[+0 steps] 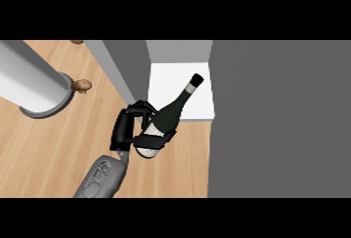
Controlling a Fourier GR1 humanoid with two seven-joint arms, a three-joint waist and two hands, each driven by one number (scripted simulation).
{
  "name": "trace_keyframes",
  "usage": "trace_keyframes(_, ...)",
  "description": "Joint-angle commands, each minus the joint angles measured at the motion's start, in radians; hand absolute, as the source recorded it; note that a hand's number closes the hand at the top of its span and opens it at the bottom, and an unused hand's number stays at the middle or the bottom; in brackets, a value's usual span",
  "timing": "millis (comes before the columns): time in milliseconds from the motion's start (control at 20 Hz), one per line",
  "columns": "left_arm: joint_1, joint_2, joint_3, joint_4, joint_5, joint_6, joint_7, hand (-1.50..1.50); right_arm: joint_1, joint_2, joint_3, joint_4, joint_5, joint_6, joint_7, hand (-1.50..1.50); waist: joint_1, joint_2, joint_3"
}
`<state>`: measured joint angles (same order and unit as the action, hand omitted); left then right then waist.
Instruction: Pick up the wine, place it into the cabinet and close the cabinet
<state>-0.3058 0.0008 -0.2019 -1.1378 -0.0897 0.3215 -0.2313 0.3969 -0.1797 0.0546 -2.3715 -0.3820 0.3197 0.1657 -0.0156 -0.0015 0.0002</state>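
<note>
Pale wood grain covers the counter [48, 153] in the head view, running from the left edge across to a large flat grey panel [277, 121] that fills the right side of the view. Only one arm shows: a grey forearm [103, 179] comes up from the lower edge left of centre and ends in a black hand [130, 125], which by its place in the view I take for the left hand. Its fingers [140, 108] and thumb are curled round the lower body of the wine [168, 116], a dark bottle with a white label band low on its body and a pale band at the neck. It is tilted, its base towards the bottom of the view and its neck pointing up and to the right, so that the upper half lies over the white floor [198, 97] of the open cabinet while the base is over the wooden counter just in front of it. A grey cabinet wall [126, 69] stands just beyond the hand. Well apart to the left stands a tall pale grey cylinder [31, 79] on a round base, with a small brown knob-like object [81, 85] just beside it and another [77, 42] at the top edge
</note>
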Motion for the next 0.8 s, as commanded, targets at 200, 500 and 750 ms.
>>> trace_keyframes(200,-0.124,-0.001,-0.152,0.071,0.06,0.165,0.067,1.5,0.091,-0.036,-0.116,-0.12,-0.137,0.061,0.013,-1.5,-0.006,0.0,0.0)
trace_keyframes(500,-0.343,-0.001,-0.109,0.279,0.191,0.201,0.062,1.5,0.123,-0.003,-0.044,-0.143,-0.07,0.071,0.008,-1.5,-0.025,0.005,-0.001)
trace_keyframes(750,-0.409,-0.001,-0.17,0.361,0.225,0.271,0.093,1.5,0.043,-0.008,-0.077,-0.12,-0.115,0.026,0.059,-1.5,-0.014,0.005,-0.001)
